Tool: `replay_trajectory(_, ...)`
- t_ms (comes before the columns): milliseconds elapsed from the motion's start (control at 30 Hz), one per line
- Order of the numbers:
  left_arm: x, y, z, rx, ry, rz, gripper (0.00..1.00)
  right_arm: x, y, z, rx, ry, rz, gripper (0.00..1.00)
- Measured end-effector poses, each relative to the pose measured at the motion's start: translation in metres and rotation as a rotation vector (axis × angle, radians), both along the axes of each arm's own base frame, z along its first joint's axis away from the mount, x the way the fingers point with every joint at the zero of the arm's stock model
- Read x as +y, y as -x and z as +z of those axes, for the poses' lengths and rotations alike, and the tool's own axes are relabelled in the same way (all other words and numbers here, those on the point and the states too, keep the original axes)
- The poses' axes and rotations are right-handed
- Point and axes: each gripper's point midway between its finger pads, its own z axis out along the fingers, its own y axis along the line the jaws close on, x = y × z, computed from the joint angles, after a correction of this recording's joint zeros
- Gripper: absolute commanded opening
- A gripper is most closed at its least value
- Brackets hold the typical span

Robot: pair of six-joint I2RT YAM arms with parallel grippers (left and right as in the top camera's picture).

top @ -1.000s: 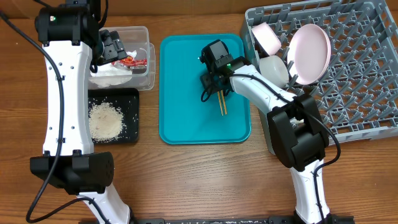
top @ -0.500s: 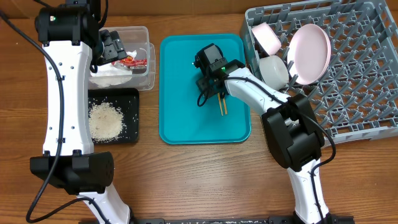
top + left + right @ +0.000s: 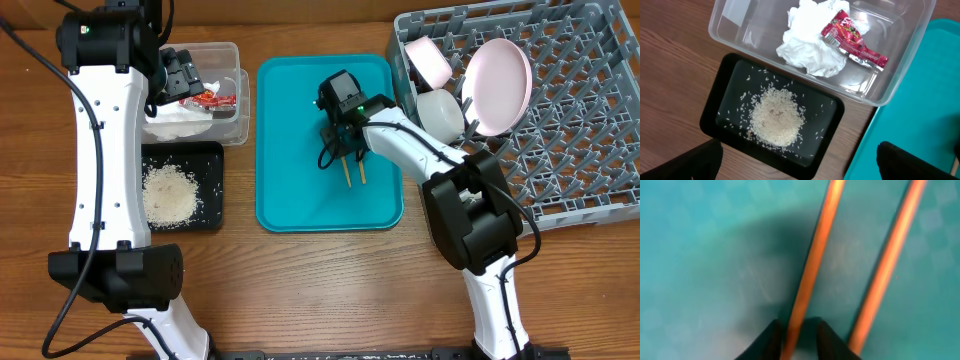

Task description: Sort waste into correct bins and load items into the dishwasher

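Observation:
Two wooden chopsticks point(image 3: 354, 170) lie on the teal tray point(image 3: 290, 190). My right gripper point(image 3: 338, 135) is down on them. In the right wrist view its black fingertips point(image 3: 771, 336) are closing around the left chopstick point(image 3: 815, 265); the other chopstick point(image 3: 890, 265) lies free beside it. My left gripper point(image 3: 180, 75) is open and empty above the clear tub point(image 3: 225, 50), which holds the white napkin point(image 3: 805, 45) and red wrapper point(image 3: 850, 37). Rice point(image 3: 777, 117) is heaped in the black tray point(image 3: 720, 105). The grey rack point(image 3: 570, 130) holds the plate point(image 3: 500, 85) and two bowls point(image 3: 430, 60).
The teal tray point(image 3: 920, 100) lies between the bins on the left and the rack on the right. The rack's left wall stands close to the right arm. Bare wooden table runs along the front.
The right gripper has shifted slightly on the tray, and the two chopsticks now lie splayed apart, one pushed left. The left arm has not moved.

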Motion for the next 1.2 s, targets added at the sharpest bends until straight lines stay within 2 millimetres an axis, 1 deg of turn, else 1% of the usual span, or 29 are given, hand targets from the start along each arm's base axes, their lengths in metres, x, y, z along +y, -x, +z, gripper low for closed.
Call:
replay_trajectory(33,0.0,0.0,0.0,0.0,0.0,0.0,1.0,-0.002,0.004,-0.001,0.019,0.004,-0.016,0.06)
replay_trajectory(67,0.0,0.0,0.0,0.0,0.0,0.0,1.0,-0.004,0.006,-0.001,0.031,0.008,-0.023,0.04)
replay_trajectory(267,0.0,0.0,0.0,0.0,0.0,0.0,1.0,-0.01,0.015,0.001,0.077,0.029,-0.045,0.04)
replay_trajectory(400,0.0,0.0,0.0,0.0,0.0,0.0,1.0,-0.012,0.022,0.008,0.116,0.038,-0.043,0.04)
replay_trajectory(467,0.0,0.0,0.0,0.0,0.0,0.0,1.0,-0.011,0.023,0.016,0.128,0.04,-0.043,0.04)
replay_trajectory(500,0.0,0.0,0.0,0.0,0.0,0.0,1.0,-0.01,0.022,0.025,0.129,0.037,-0.044,0.04)
replay_trajectory(567,0.0,0.0,0.0,0.0,0.0,0.0,1.0,-0.005,0.015,0.05,0.103,0.014,-0.042,0.04)
replay_trajectory(633,0.0,0.0,0.0,0.0,0.0,0.0,1.0,-0.005,0.012,0.081,0.07,-0.009,-0.044,0.04)
replay_trajectory(700,0.0,0.0,0.0,0.0,0.0,0.0,1.0,-0.008,0.007,0.126,0.005,-0.054,-0.053,0.04)
replay_trajectory(733,0.0,0.0,0.0,0.0,0.0,0.0,1.0,-0.013,0.003,0.154,-0.042,-0.083,-0.066,0.04)
replay_trajectory(767,0.0,0.0,0.0,0.0,0.0,0.0,1.0,-0.018,0.002,0.174,-0.075,-0.103,-0.079,0.04)
replay_trajectory(800,0.0,0.0,0.0,0.0,0.0,0.0,1.0,-0.028,0.0,0.198,-0.116,-0.13,-0.101,0.04)
replay_trajectory(867,0.0,0.0,0.0,0.0,0.0,0.0,1.0,-0.055,0.002,0.238,-0.176,-0.165,-0.162,0.04)
replay_trajectory(900,0.0,0.0,0.0,0.0,0.0,0.0,1.0,-0.069,0.003,0.25,-0.191,-0.173,-0.19,0.04)
replay_trajectory(933,0.0,0.0,0.0,0.0,0.0,0.0,1.0,-0.088,0.004,0.263,-0.207,-0.179,-0.231,0.04)
replay_trajectory(967,0.0,0.0,0.0,0.0,0.0,0.0,1.0,-0.107,0.005,0.269,-0.213,-0.174,-0.27,0.04)
replay_trajectory(1000,0.0,0.0,0.0,0.0,0.0,0.0,1.0,-0.127,0.008,0.272,-0.203,-0.162,-0.307,0.04)
replay_trajectory(1067,0.0,0.0,0.0,0.0,0.0,0.0,1.0,-0.151,0.013,0.267,-0.166,-0.134,-0.352,0.04)
replay_trajectory(1133,0.0,0.0,0.0,0.0,0.0,0.0,1.0,-0.177,0.022,0.255,-0.1,-0.096,-0.397,0.04)
replay_trajectory(1200,0.0,0.0,0.0,0.0,0.0,0.0,1.0,-0.189,0.028,0.251,-0.063,-0.089,-0.417,0.04)
